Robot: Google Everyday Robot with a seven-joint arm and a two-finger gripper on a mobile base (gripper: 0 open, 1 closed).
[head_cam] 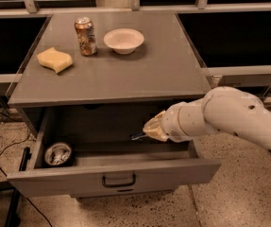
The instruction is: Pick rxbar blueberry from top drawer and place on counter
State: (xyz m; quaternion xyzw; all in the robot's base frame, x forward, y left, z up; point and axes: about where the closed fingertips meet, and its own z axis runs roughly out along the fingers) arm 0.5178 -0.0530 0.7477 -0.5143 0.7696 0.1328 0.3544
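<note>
The top drawer (111, 171) is pulled open below the counter (125, 74). My gripper (139, 136) reaches into the drawer from the right, low over its middle, with the white arm (229, 119) behind it. The rxbar blueberry shows a little; it is held in my closed gripper, its thin end poking out of the fingers. A round dark tin with silvery contents (57, 154) sits in the drawer's front left corner, well left of the gripper.
On the counter stand a soda can (86, 36), a white bowl (123, 40) and a yellow sponge (55, 60), all at the back left. The drawer handle (119, 180) is at the front panel's centre. Cables lie on the floor at left.
</note>
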